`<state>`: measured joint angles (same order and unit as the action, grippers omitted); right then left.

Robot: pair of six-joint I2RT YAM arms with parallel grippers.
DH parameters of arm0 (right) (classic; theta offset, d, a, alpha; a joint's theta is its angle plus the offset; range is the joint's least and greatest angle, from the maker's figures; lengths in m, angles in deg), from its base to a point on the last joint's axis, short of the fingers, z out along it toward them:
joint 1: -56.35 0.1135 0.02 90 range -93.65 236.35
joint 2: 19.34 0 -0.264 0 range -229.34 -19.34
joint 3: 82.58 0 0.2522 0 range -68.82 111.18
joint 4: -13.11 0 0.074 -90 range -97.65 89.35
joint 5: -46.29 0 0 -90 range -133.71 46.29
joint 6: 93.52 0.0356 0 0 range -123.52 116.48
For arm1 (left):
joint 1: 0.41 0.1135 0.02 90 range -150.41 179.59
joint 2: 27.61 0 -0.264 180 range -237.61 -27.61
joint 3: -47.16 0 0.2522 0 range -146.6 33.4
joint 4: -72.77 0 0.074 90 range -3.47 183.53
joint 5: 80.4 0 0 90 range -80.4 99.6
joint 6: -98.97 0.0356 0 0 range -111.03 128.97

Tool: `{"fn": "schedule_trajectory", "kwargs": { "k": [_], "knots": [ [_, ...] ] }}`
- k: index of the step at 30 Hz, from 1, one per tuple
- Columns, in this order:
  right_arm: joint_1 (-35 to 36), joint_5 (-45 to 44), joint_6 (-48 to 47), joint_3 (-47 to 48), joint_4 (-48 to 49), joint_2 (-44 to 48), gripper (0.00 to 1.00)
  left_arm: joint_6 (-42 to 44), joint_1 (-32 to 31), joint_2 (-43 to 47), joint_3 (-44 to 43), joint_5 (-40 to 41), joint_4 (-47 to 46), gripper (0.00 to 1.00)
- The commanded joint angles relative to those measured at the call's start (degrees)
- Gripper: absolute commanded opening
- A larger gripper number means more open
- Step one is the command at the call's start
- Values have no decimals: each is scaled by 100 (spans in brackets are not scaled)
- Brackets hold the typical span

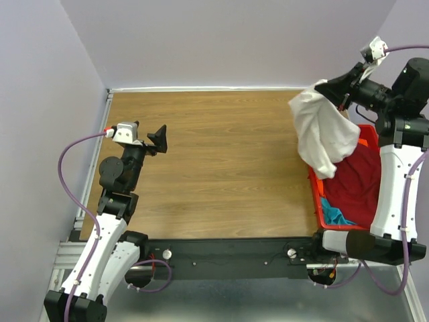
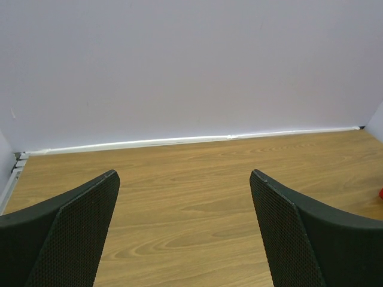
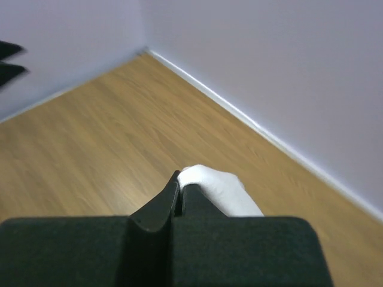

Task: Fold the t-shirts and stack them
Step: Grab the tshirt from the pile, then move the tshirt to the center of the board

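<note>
My right fingers (image 3: pixel 155 209) were clamped on a fold of the cream-white t-shirt (image 1: pixel 323 133), which hung limp over the red crate (image 1: pixel 367 142) at 2 o'clock of the tabletop (image 1: pixel 221 168). My left fingers (image 2: pixel 78 233) stood apart, empty. The cloth looked light and floppy; a shoulder seam would hold it best, I judged.

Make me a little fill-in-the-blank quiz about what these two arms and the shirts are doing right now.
1. The t-shirt held up by the right tool is ____ in colour.
2. The left tool stands ____ over the wooden table, gripping nothing.
3. The teal t-shirt lies inside a crate coloured ____.
Missing words: white; open; red.
</note>
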<state>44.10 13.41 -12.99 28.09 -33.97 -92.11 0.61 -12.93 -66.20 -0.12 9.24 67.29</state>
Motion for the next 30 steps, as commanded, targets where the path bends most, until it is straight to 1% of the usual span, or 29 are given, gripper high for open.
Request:
{"fn": "schedule_trajectory", "kwargs": {
  "k": [1,2,3,4,6,7,10,11,13,16,17,19,20,21,22,23,24,25,27,28,29,30],
  "knots": [
    [625,1152,673,864,571,-386,1,115,-32,-43,-41,168,-141,96],
    [714,1265,893,970,746,-465,1,141,-32,-52,-41,168,-150,96],
    [802,1318,1339,1101,1044,-553,1,185,-32,-44,-41,159,-141,96],
    [960,1328,1526,1285,1177,-623,1,212,-32,-35,-41,150,-150,96],
    [1180,1231,1921,1366,1554,-782,1,273,-32,-9,-15,124,-167,96],
    [1433,1170,1993,1436,1626,-835,1,300,-41,44,29,98,-228,95],
    [1926,758,2037,1524,1715,-1080,1,388,-32,149,117,71,-316,95],
    [2041,495,2029,1533,1732,-1151,1,414,-32,185,143,63,-334,95],
    [2244,353,1897,1490,1715,-1335,1,475,-41,264,179,62,-378,95],
    [2543,-104,1686,1104,1732,-1433,1,546,-41,361,240,71,-448,95],
    [2587,-201,1642,955,1732,-1502,3,572,-41,378,258,-138,-457,95],
    [2596,-683,1458,428,1732,-1582,11,616,-41,422,293,-201,-510,95],
    [2596,-885,1327,200,1724,-1573,17,625,-41,422,302,-271,-527,95],
    [2587,-1383,1064,-29,1715,-1582,38,634,-41,431,311,-324,-554,95],
    [2596,-1632,1001,-536,1706,-1591,51,634,-41,405,319,-455,-571,95],
    [2587,-1886,739,-758,1689,-1591,63,634,-41,387,328,-543,-580,95],
    [2587,-2455,510,-995,1619,-1582,82,625,-41,370,328,-622,-606,95],
    [2561,-2713,412,-1389,1592,-1547,88,616,-49,283,311,-684,-607,95],
    [2430,-2995,62,-2014,1583,-1338,95,555,-67,81,258,-947,-589,95],
    [2429,-3014,-53,-2017,1592,-1240,96,520,-76,-16,232,-948,-580,95],
    [2325,-3023,-141,-2374,1583,-1135,98,494,-85,-130,197,-1122,-563,95],
    [2219,-2927,-377,-2508,1505,-995,99,458,-102,-349,83,-1237,-450,95]
  ]
}}
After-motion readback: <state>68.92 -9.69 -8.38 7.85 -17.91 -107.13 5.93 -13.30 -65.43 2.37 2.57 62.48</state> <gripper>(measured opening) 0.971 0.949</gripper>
